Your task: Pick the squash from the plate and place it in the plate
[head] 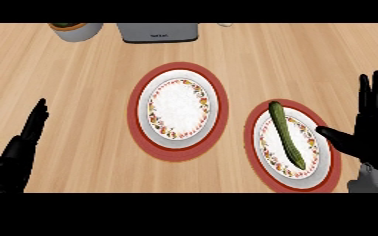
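A long green squash (286,134) lies lengthwise on the right plate (271,152), a white plate with a flowered rim on a red mat. A second, matching plate (179,106) sits at the centre with nothing on it. My right hand (359,135) is open at the right edge, fingers up and thumb pointing toward the right plate's rim, apart from the squash. At the lower left edge my left hand (22,145) rests open with fingers up.
A grey appliance (158,32) stands at the back centre of the wooden counter. A grey pot with greenery (75,30) is at the back left, and a small white object (225,24) shows at the back.
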Robot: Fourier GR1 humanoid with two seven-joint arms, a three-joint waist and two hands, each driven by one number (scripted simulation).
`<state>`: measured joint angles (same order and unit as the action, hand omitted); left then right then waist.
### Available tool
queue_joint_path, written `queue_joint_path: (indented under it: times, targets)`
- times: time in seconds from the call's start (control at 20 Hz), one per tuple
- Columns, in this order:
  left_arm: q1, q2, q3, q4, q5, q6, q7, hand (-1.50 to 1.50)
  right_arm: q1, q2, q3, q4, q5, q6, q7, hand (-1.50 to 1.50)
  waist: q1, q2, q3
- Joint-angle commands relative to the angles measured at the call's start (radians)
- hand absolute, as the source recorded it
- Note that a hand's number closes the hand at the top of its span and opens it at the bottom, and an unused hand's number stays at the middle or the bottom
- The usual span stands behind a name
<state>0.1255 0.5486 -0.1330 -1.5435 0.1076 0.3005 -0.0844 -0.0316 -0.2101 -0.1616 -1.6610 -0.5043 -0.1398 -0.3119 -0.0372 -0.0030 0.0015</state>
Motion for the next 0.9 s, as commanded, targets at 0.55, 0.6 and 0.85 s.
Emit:
queue_joint_path:
  times: [0.55, 0.6, 0.85]
  targets:
    - [-0.032, -0.009, 0.025, 0.049, -0.026, -0.076, -0.047, 0.0, 0.424, -0.201, -0.016, -0.236, 0.165, 0.194, 0.041, -1.5, 0.033, 0.003, -0.003]
    - [-0.014, -0.03, -0.005, 0.032, -0.056, -0.055, -0.045, 0.0, 0.429, -0.213, -0.025, -0.204, 0.2, 0.195, 0.028, -1.5, 0.036, 0.003, -0.002]
    - [-0.05, -0.059, -0.004, 0.08, -0.084, -0.052, -0.06, 0.0, 0.343, -0.293, -0.003, -0.18, 0.277, 0.177, 0.218, -1.5, 0.043, 0.005, -0.002]
